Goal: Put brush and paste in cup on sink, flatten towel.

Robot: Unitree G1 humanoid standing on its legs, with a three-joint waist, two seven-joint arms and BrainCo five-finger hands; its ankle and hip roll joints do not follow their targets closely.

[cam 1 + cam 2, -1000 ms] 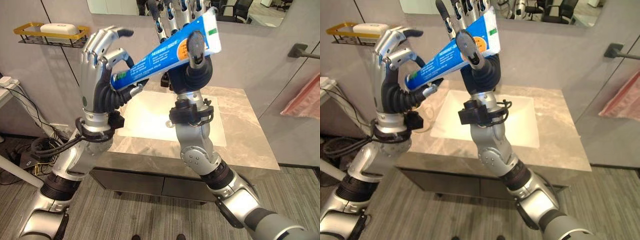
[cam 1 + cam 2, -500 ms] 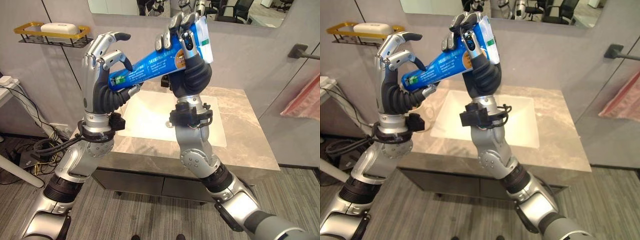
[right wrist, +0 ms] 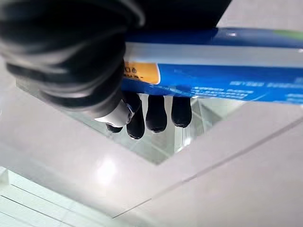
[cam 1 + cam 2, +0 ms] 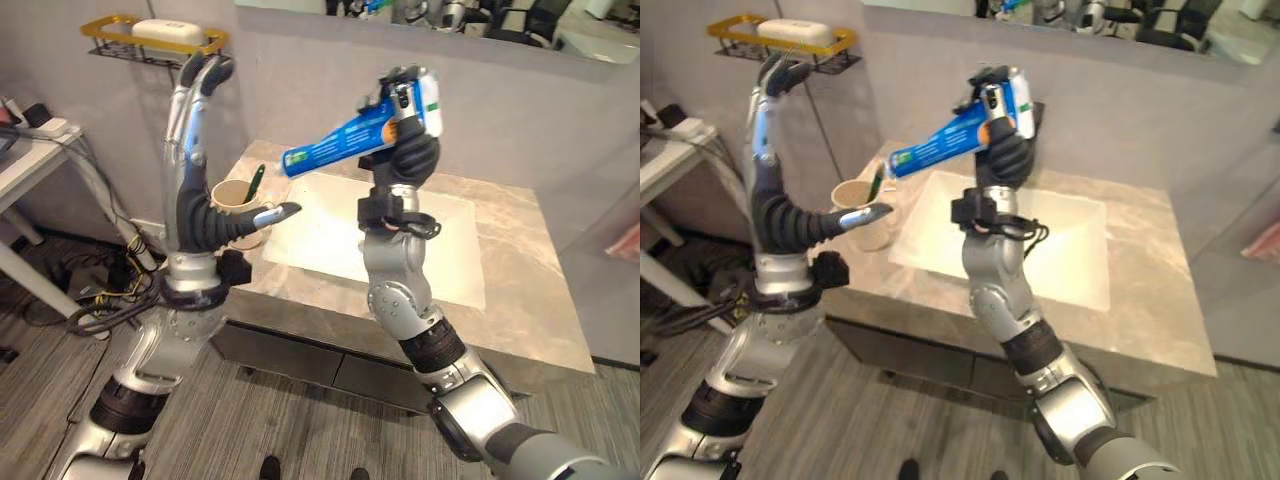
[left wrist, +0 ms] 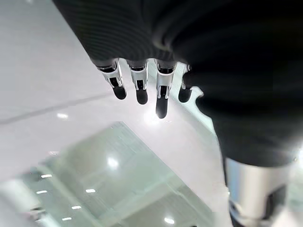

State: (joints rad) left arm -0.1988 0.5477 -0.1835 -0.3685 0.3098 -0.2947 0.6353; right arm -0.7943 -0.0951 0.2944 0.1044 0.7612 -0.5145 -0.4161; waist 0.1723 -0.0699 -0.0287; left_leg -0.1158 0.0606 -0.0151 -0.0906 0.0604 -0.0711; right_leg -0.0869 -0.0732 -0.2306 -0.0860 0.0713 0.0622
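The right hand (image 4: 405, 110) is raised above the white rectangular sink basin (image 4: 330, 240), its fingers curled tightly round the wide end of a blue toothpaste tube with white lettering and an orange patch (image 4: 345, 143). The tube slants down towards the robot's left, its narrow cap end hanging in the air near a beige cup (image 4: 232, 200). The cup stands on the grey marbled stone tabletop (image 4: 520, 300) just beside the basin's left edge, with a dark green toothbrush (image 4: 254, 181) leaning out of it.

The left hand (image 4: 200, 95) is lifted high with its fingers straight and slightly spread, holding nothing; its thumb (image 4: 275, 215) juts out sideways in front of the cup.

The right wrist view brings the grip up close: dark fingertips (image 3: 156, 113) wrap under the tube (image 3: 227, 80), which crosses the palm. The left wrist view shows the straight fingers (image 5: 137, 87) side by side against a pale wall.

The head views alone take in a gold wire wall shelf (image 4: 150, 42) carrying a white bar of soap (image 4: 165, 30), just above the left hand.
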